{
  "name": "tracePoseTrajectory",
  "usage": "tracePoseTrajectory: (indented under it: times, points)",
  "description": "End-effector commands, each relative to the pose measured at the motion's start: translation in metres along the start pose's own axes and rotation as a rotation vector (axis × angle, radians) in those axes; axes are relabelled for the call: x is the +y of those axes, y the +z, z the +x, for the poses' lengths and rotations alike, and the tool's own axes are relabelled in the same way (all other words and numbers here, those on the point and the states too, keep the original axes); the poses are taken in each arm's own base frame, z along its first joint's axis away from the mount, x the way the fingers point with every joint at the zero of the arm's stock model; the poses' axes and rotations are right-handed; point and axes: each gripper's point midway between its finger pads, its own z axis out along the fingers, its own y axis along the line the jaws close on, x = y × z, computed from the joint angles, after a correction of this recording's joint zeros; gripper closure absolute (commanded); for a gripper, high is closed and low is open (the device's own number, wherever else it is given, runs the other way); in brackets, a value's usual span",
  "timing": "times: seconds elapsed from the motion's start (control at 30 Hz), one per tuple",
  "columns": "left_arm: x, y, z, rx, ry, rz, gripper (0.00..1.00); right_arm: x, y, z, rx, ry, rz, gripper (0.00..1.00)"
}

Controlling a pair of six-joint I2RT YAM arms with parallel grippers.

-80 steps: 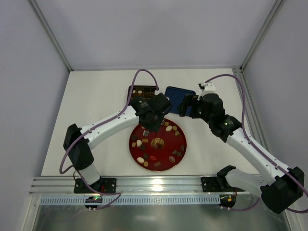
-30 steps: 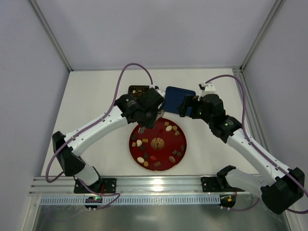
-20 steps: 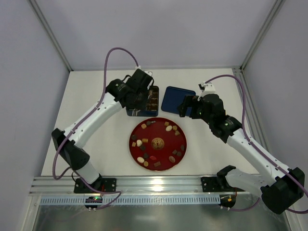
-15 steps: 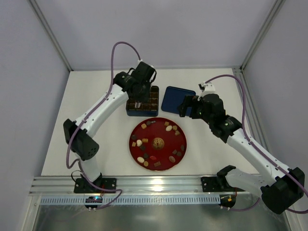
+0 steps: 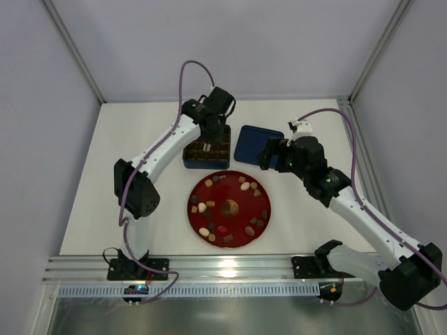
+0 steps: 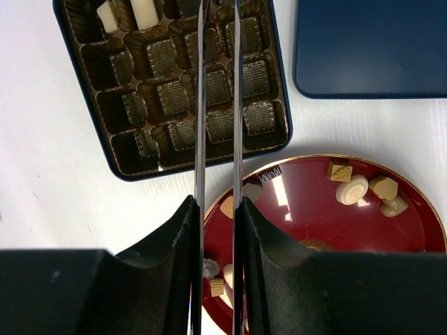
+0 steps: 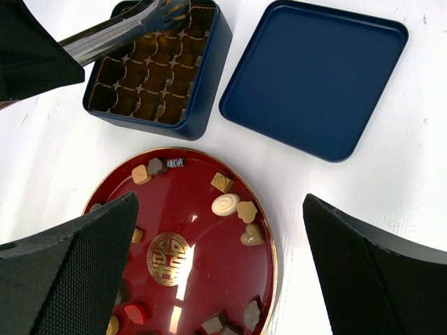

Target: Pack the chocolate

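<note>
Several small chocolates (image 5: pixel 244 185) in brown, tan and cream lie on the round red plate (image 5: pixel 237 220); they also show in the left wrist view (image 6: pixel 350 189) and the right wrist view (image 7: pixel 225 204). The dark blue grid box (image 5: pixel 207 162) stands behind the plate, with two cream pieces (image 6: pixel 143 10) in far cells. My left gripper (image 5: pixel 208 143) carries long metal blades and hovers over the box (image 6: pixel 154 173). The blades stand a narrow gap apart in the left wrist view (image 6: pixel 218 202); their tips run out of frame. My right gripper (image 5: pixel 269 157) is wide open and empty above the plate's far right (image 7: pixel 223 279).
The blue box lid (image 5: pixel 260 143) lies upturned right of the box, also in the left wrist view (image 6: pixel 370 49) and the right wrist view (image 7: pixel 314 77). White tabletop surrounds them. The plate (image 7: pixel 202 237) has a gold emblem at its centre.
My left arm has swung from over the plate's far left edge up to the box and now reaches over it from the left. The right arm has not moved.
</note>
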Motion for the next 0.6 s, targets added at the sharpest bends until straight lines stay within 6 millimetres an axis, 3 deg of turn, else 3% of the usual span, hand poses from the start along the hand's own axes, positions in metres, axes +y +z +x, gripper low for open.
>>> tracePoseTrajectory:
  times: [0.0, 0.57]
  points:
    - [-0.004, -0.003, -0.021, -0.064, 0.001, 0.024, 0.82, 0.003, -0.004, -0.013, -0.044, 0.004, -0.009, 0.00]
    - [-0.009, 0.017, -0.017, -0.038, 0.015, 0.030, 0.78, 0.004, -0.005, -0.014, -0.043, 0.001, -0.007, 0.00]
